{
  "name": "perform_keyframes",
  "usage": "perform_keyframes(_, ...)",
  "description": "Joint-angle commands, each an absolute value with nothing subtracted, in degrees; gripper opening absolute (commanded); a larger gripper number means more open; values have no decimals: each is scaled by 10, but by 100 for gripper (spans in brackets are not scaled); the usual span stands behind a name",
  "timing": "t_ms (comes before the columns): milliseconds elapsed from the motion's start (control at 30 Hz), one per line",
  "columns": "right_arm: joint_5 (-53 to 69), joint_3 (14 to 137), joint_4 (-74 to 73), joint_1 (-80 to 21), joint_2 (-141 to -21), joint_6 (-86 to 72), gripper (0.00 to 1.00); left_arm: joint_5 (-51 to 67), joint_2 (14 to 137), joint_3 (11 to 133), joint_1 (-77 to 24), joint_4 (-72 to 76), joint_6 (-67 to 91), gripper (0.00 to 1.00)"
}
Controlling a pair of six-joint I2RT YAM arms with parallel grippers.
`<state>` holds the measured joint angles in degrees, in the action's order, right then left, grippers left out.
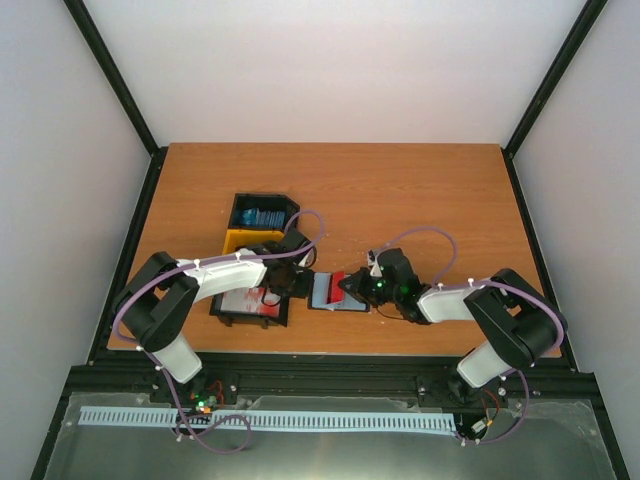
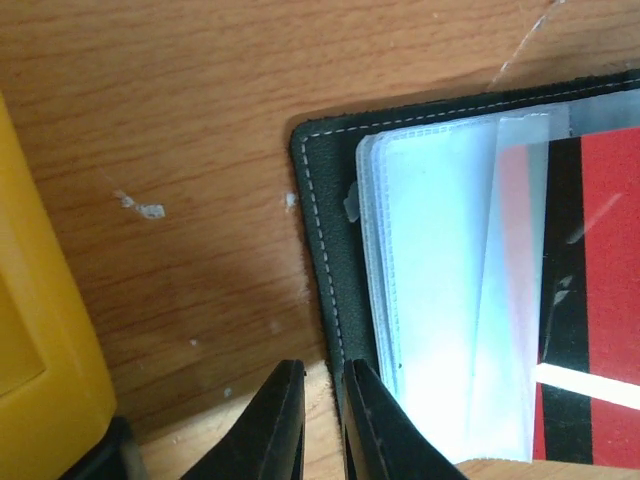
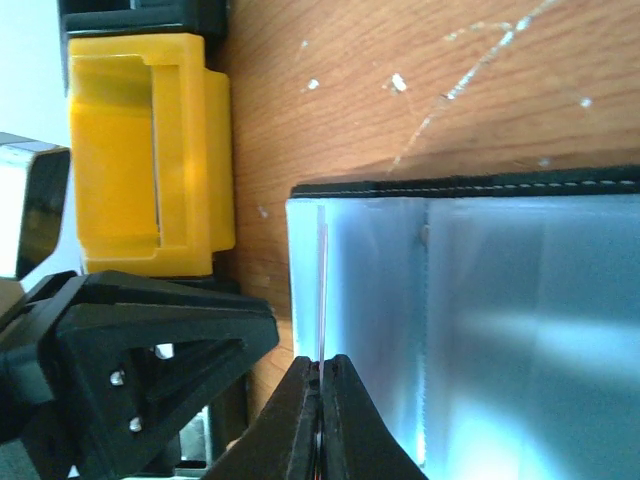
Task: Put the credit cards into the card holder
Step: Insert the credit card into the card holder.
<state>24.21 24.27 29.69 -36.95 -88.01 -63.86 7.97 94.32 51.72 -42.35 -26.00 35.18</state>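
Note:
The card holder lies open on the table, black cover down and clear sleeves up. My right gripper is shut on a red credit card with a black stripe. It holds the card over the holder's middle. In the right wrist view the card shows edge-on, running from the fingertips over the sleeves. My left gripper stands at the holder's left edge. Its jaws are a narrow gap apart and empty, and the right finger lies over the cover's edge.
A black tray with white and red cards lies under the left arm. A black and yellow bin with blue cards stands behind it and also shows in the wrist views. The left gripper's body is close to my right fingers.

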Motion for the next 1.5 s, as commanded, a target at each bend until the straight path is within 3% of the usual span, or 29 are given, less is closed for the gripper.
perform_keyframes(0, 229, 266, 239, -373, -890, -622, 3, 55, 930, 526, -429, -278, 365, 15)
perform_keyframes(967, 276, 315, 270, -388, -1001, -641, 3, 127, 980, 526, -429, -255, 335, 12)
perform_keyframes(1467, 230, 343, 192, -398, -970, -602, 3, 112, 963, 523, -429, -256, 341, 12)
